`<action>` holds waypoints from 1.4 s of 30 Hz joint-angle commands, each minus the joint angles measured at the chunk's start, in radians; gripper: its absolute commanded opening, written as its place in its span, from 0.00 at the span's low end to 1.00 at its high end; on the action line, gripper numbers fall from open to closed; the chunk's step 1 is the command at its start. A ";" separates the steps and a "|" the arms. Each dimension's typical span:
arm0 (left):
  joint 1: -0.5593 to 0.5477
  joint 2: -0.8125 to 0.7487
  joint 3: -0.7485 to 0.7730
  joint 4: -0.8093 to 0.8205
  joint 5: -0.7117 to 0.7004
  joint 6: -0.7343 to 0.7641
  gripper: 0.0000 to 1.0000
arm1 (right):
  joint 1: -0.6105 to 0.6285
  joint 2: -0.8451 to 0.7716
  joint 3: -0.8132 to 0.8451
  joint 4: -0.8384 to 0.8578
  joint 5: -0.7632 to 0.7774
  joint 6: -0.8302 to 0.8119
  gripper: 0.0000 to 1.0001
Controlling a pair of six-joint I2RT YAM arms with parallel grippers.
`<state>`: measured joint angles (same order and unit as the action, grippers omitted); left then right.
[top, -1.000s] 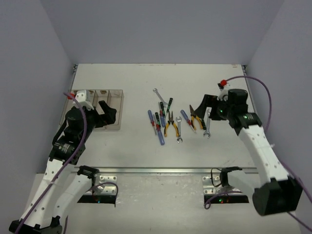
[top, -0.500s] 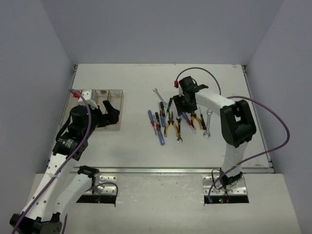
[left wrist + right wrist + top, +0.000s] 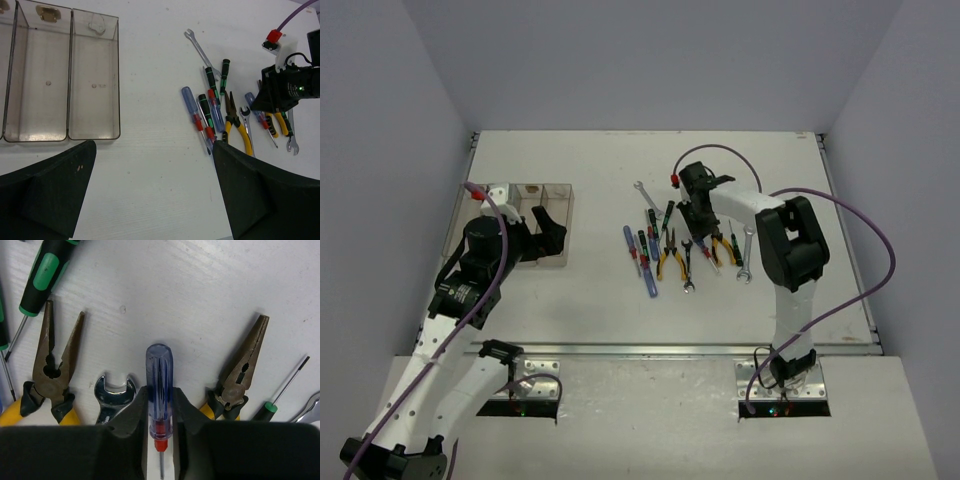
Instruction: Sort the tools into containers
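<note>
The tools lie in a loose group mid-table point(image 3: 665, 245): screwdrivers, pliers and wrenches. My right gripper point(image 3: 160, 396) is down among them, its fingers point(image 3: 135, 412) pressed against both sides of a clear blue screwdriver handle point(image 3: 159, 372) that still lies on the table. In the top view that gripper point(image 3: 698, 222) covers only the upper part of this screwdriver's handle. The containers point(image 3: 563, 212) are clear bins at the left, and the ones in the left wrist view point(image 3: 70, 80) hold no tools. My left gripper point(image 3: 550, 232) hovers by their near right corner, open with nothing between its fingers point(image 3: 55, 195).
Beside the held handle lie brown-jawed yellow-handled pliers point(image 3: 50, 365), a silver wrench head point(image 3: 115, 392), a second pair of pliers point(image 3: 240, 372) and a green-black screwdriver point(image 3: 47, 270). A wrench point(image 3: 747, 255) lies at the group's right end. Walls enclose the table on three sides.
The right arm swung left from the table's right side down onto the tools, and its jaws closed on the blue screwdriver handle. The left arm shifted only slightly.
</note>
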<state>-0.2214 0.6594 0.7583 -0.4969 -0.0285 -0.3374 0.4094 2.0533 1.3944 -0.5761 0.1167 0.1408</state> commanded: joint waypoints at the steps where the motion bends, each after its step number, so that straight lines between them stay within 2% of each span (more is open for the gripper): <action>1: -0.004 -0.010 0.001 0.048 0.015 0.015 1.00 | 0.006 -0.038 -0.006 0.020 0.007 0.015 0.12; 4: -0.006 -0.011 0.003 0.049 0.015 0.015 1.00 | 0.005 -0.067 0.000 0.018 0.008 0.026 0.01; 9: -0.004 -0.018 0.012 0.055 0.070 0.011 1.00 | 0.005 -0.163 0.021 -0.027 -0.006 0.073 0.00; 12: -0.004 -0.013 0.011 0.082 0.201 -0.075 1.00 | 0.004 -0.256 -0.002 -0.025 -0.054 0.146 0.00; 13: -0.005 -0.007 -0.015 0.139 0.296 -0.121 1.00 | 0.005 -0.296 -0.019 -0.014 -0.086 0.173 0.00; 16: -0.023 0.026 -0.146 0.450 0.654 -0.293 1.00 | 0.002 -0.418 -0.079 0.051 -0.262 0.262 0.00; 17: -0.039 0.046 -0.178 0.632 0.688 -0.334 1.00 | 0.003 -0.446 -0.116 0.115 -0.392 0.281 0.00; 19: -0.122 0.071 -0.234 0.797 0.712 -0.432 1.00 | 0.003 -0.519 -0.179 0.231 -0.574 0.350 0.00; 21: -0.208 0.106 -0.236 0.868 0.639 -0.433 1.00 | 0.005 -0.623 -0.263 0.402 -0.750 0.495 0.00; 22: -0.260 0.156 -0.218 0.881 0.609 -0.421 1.00 | 0.006 -0.668 -0.338 0.580 -0.838 0.580 0.00; 24: -0.324 0.209 -0.187 0.909 0.579 -0.400 0.98 | 0.015 -0.732 -0.384 0.690 -0.909 0.666 0.00; 30: -0.440 0.349 -0.125 1.009 0.511 -0.367 0.80 | 0.048 -0.825 -0.467 0.880 -0.970 0.762 0.00; 38: -0.464 0.426 -0.066 1.050 0.482 -0.369 0.50 | 0.066 -0.841 -0.465 0.908 -0.971 0.783 0.00; 40: -0.464 0.430 -0.065 1.049 0.475 -0.367 0.40 | 0.071 -0.840 -0.465 0.924 -0.974 0.791 0.00; 42: -0.464 0.418 -0.068 1.046 0.462 -0.363 0.19 | 0.072 -0.839 -0.463 0.920 -0.967 0.790 0.00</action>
<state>-0.6764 1.0880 0.6550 0.4814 0.4698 -0.7147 0.4715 1.2249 0.9237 0.2570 -0.8239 0.8995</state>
